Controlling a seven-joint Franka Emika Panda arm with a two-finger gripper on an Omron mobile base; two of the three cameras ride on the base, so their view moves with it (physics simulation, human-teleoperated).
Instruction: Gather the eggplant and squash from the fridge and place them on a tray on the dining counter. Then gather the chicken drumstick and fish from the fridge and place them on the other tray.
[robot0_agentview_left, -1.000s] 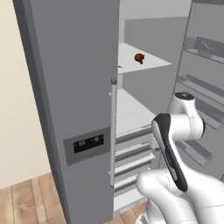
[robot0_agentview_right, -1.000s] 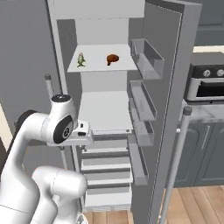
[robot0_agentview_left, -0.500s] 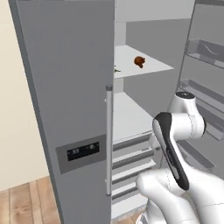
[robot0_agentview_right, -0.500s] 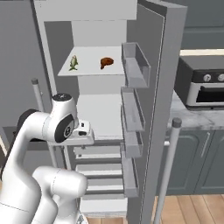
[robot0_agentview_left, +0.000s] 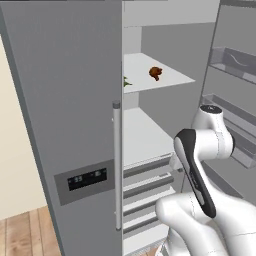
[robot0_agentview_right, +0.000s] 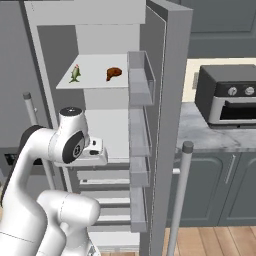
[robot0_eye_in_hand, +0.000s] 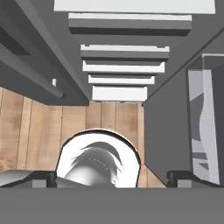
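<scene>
arm (robot0_agentview_left: 210, 150): glossy white rounded shells | black strip along one link | dark grey cap on top joint, ringed disc on joint side | lower body: bulbous white segments | hand: white boxy block | pincer (robot0_eye_in_hand: 112, 178): two small dark square tips, set wide apart

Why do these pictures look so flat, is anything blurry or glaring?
Right base view: even, soft light, no glare; the fish and drumstick on the fridge shelf are sharp but tiny. Left base view: the fridge door is plain grey. Hand view: the wooden floor is crisp, with lines fanning outward.
</scene>
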